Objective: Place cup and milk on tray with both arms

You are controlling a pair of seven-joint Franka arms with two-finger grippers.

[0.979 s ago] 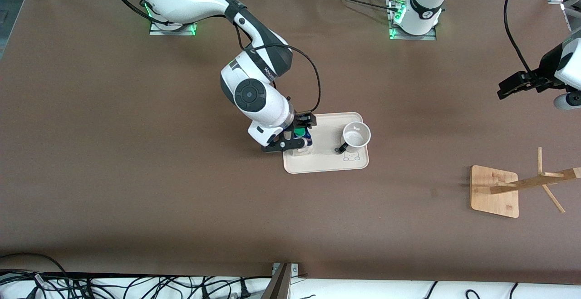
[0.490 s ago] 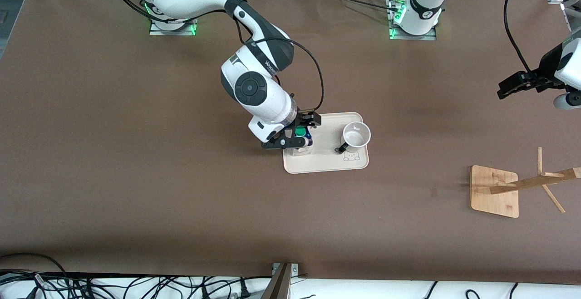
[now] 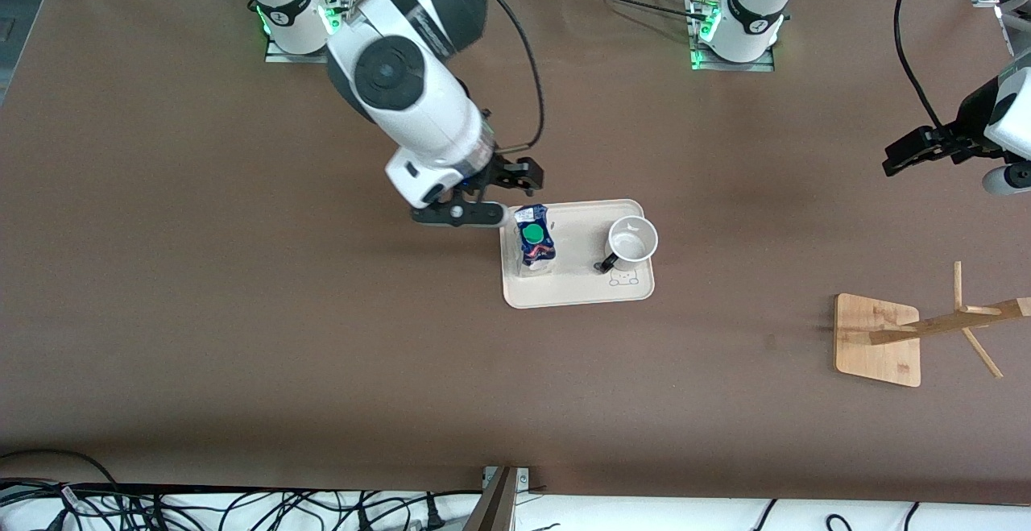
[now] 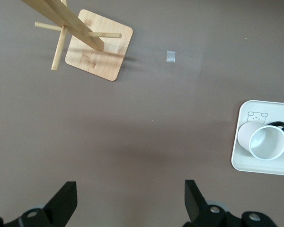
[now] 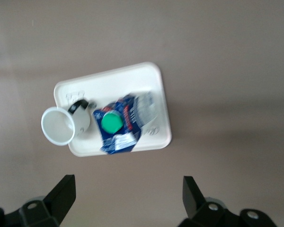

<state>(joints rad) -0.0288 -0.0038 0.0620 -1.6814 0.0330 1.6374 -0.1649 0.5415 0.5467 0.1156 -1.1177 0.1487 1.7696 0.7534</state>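
— What sits on the brown tabletop (image 3: pixel 242 313)?
— A cream tray (image 3: pixel 576 293) mid-table, with the milk (image 3: pixel 534 242) at its right-arm end and the cup (image 3: pixel 632 241) at the other.
— Grippers?
— Right gripper (image 3: pixel 493 192) above the tray's edge, open, empty; left gripper (image 3: pixel 914 151) open over the table's left-arm end, near the wooden stand (image 3: pixel 878 340).

In the left wrist view, the tray (image 4: pixel 241 158) runs off the picture's edge, so only its cup end shows and the milk stays out of frame. The left hand (image 4: pixel 128 201) is cropped too: only its two dark fingertips (image 4: pixel 66 196) enter that picture. The wooden stand (image 3: pixel 934 328) is cut by the front view's edge, its arm unfinished. In the right wrist view, the milk (image 5: pixel 120 124) is blurred and its printing unreadable. The cup (image 3: pixel 631 241) shows its rim, inside, dark handle and part of its outer wall from above; its face is hidden.
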